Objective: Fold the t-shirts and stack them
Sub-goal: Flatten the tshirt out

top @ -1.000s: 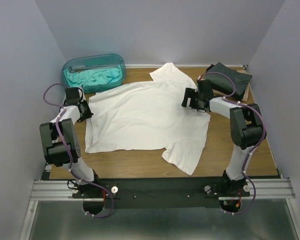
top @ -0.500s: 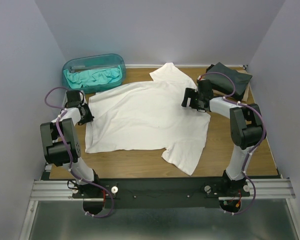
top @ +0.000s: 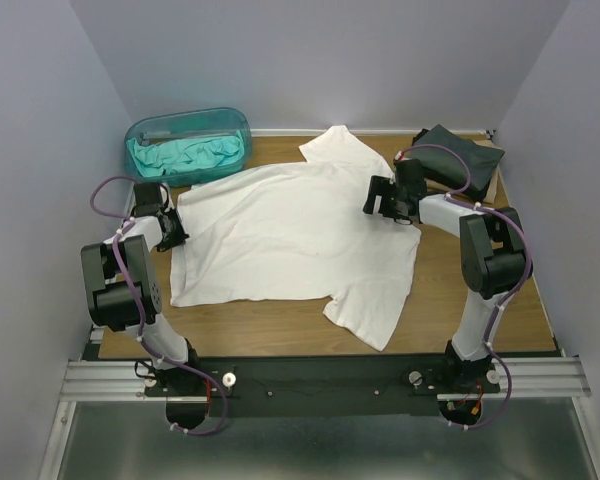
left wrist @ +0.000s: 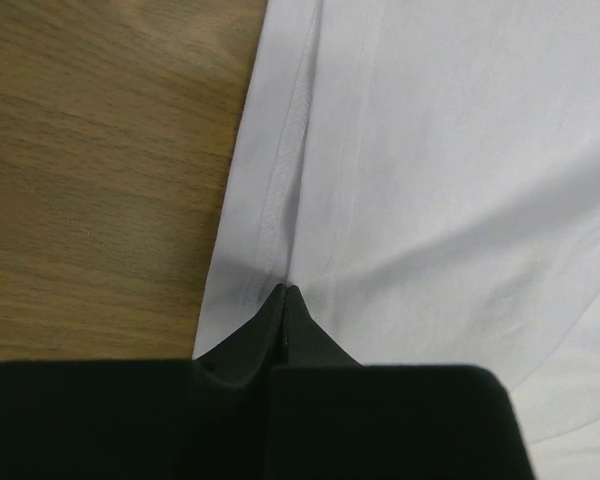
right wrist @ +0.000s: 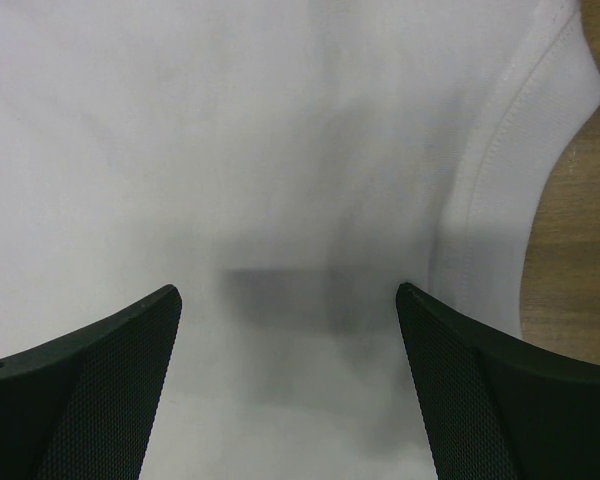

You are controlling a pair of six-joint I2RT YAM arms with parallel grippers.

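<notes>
A white t-shirt (top: pixel 290 235) lies spread flat across the middle of the table, one sleeve toward the back and one toward the front. My left gripper (top: pixel 173 231) sits at its left edge. In the left wrist view its jaws (left wrist: pixel 285 291) are shut, with the cloth beside the stitched hem (left wrist: pixel 280 190) pinched at their tips. My right gripper (top: pixel 380 197) hovers open over the shirt's right side. Its fingers (right wrist: pixel 130 340) frame bare white cloth, with a stitched hem (right wrist: pixel 500 170) just to the right. A teal t-shirt (top: pixel 185 152) lies crumpled in a tub. Dark folded t-shirts (top: pixel 460 160) rest at the back right.
The translucent teal tub (top: pixel 188 120) stands at the back left against the wall. Grey walls close in the table on three sides. Bare wood (top: pixel 450 300) shows along the front and right of the shirt.
My left gripper's jaws have closed on the shirt's left edge and it has shifted slightly down. The right arm and the shirts have not moved.
</notes>
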